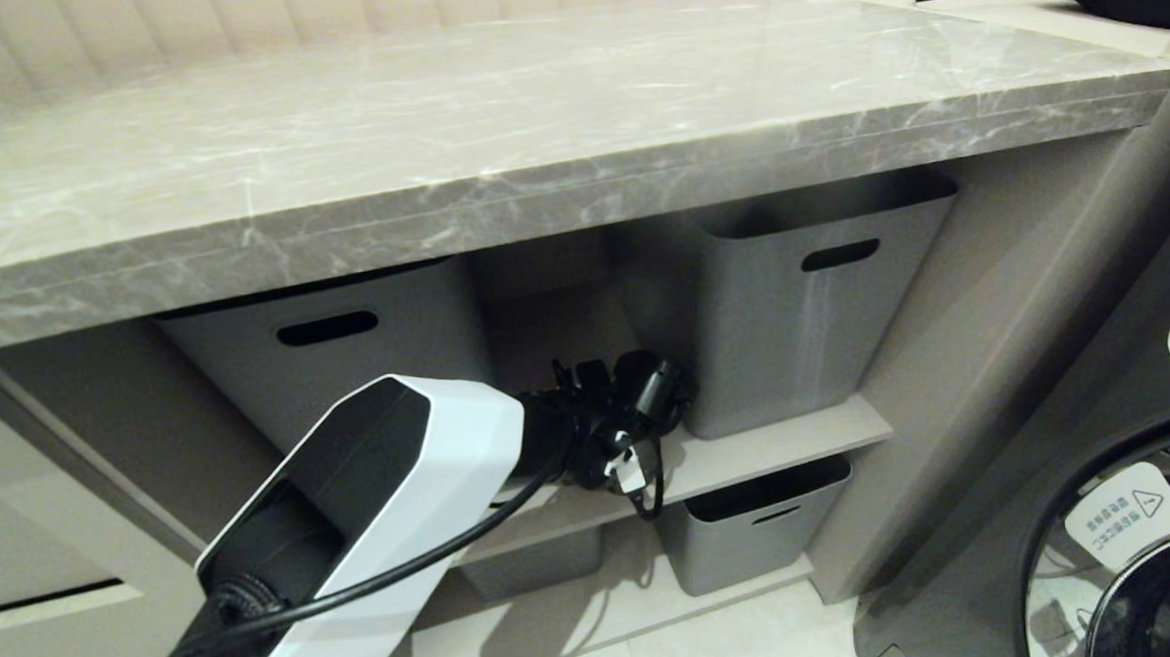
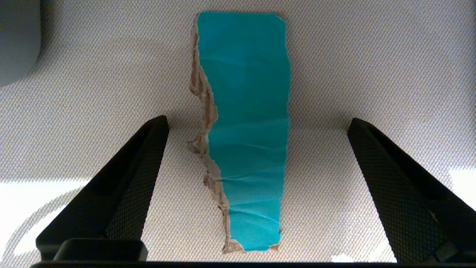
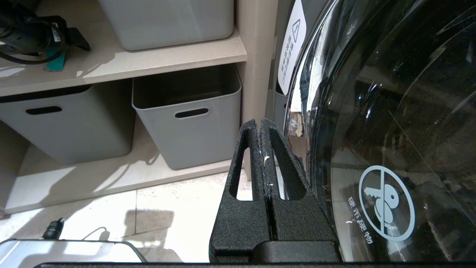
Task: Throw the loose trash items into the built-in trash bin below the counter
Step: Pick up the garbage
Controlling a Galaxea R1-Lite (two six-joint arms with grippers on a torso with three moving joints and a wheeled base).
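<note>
Left pincer (image 2: 256, 149) hung released, straddling torn teal wrapper (image 2: 247, 130) flat on shelf (image 2: 372, 56) (right pincer (image 3: 264, 130) clenched, parked); lower squarely, close on paper edges.

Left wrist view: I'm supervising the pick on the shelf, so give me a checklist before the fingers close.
1. Left gripper open: ok.
2. Torn teal-blue paper strip lies between the fingers: ok.
3. Strip centred in the gap: ok, roughly.
4. Fingertips down at the beige shelf board: cannot tell.
5. Grey plastic tub away from the fingers: ok.
6. Right gripper shut, parked beside the dark glass washer door: ok.
</note>
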